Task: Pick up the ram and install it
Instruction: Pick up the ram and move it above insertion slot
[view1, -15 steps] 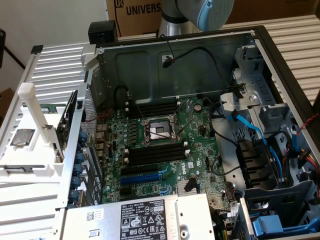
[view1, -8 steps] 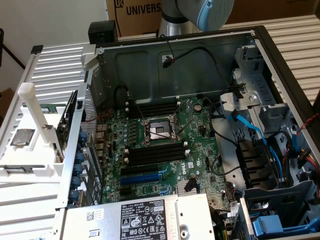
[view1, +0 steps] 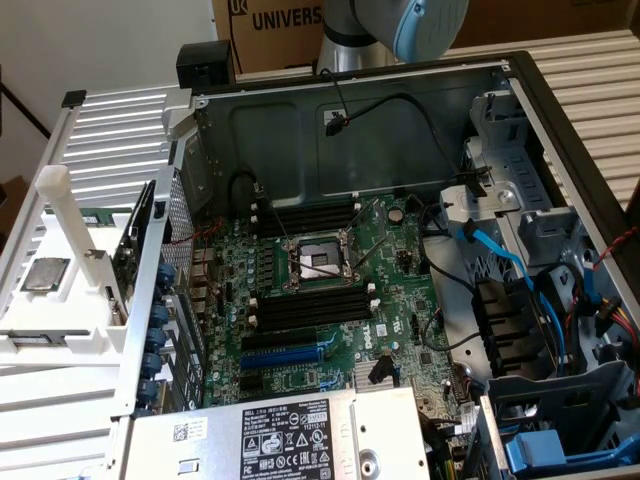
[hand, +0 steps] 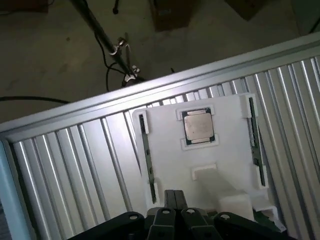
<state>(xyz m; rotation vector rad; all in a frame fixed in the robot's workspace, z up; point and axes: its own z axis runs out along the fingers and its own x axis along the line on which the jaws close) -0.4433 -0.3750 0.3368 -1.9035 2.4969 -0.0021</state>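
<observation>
My gripper (hand: 173, 195) hangs above a white holder block (hand: 225, 160) that lies on a ribbed metal table. Its two dark fingers are pressed together with nothing between them. The ram (hand: 145, 150) stands on edge as a thin dark strip in a slot along one side of the block. A second such strip (hand: 255, 140) stands in the opposite slot. Between them lies a square silver processor (hand: 199, 126). In the exterior view the white holder (view1: 60, 300) sits at the left, outside the open computer case, with a green strip of ram (view1: 105, 216) at its far edge.
The motherboard (view1: 330, 290) lies inside the case, with long black memory slots (view1: 305, 216) above and below (view1: 310, 305) the processor socket (view1: 318, 262). A blue slot (view1: 285, 357), blue cables (view1: 500, 255) and a power supply (view1: 290, 435) are nearby. A white post (view1: 70, 215) rises from the holder.
</observation>
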